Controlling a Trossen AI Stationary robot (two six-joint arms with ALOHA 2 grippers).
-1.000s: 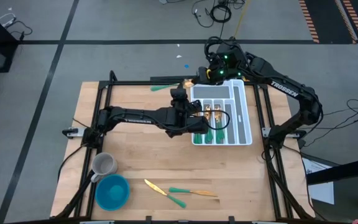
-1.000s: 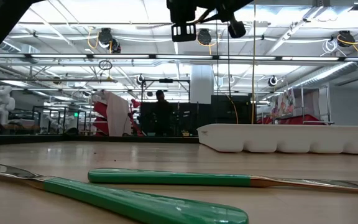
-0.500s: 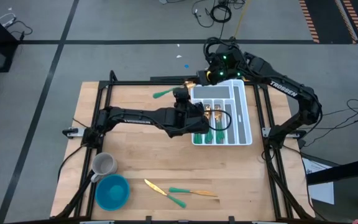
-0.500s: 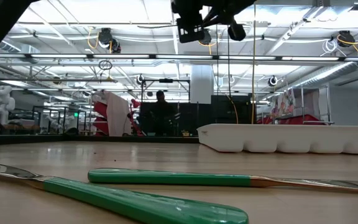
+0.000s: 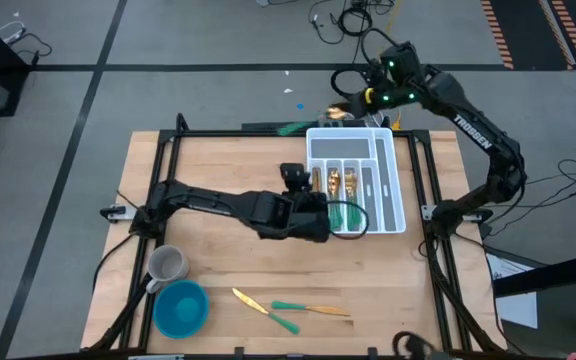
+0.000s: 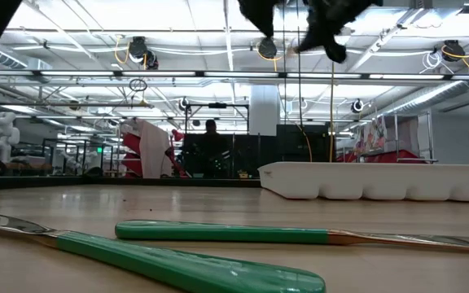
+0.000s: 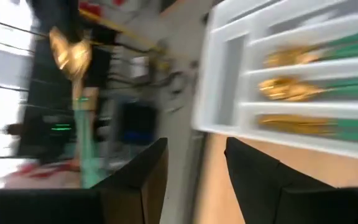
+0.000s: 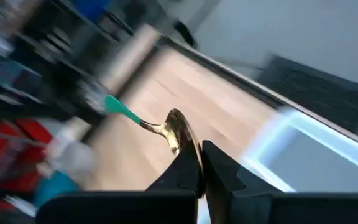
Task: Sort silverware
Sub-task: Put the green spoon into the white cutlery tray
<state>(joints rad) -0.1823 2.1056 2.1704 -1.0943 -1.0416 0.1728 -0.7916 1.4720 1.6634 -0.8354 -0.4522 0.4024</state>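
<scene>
Right now my right gripper (image 5: 340, 108), upper centre of the high view, is clamped on the gold bowl of a spoon (image 5: 308, 124), its teal handle jutting out past the tray's (image 5: 398, 190) far end. That pinch looks thin; I judge a quick swing could twist the spoon loose onto the floor. My left gripper (image 5: 320, 212) sits by the tray's near left corner, jaws parted and holding nothing. Two more pieces (image 5: 288, 308) wait at lower centre.
</scene>
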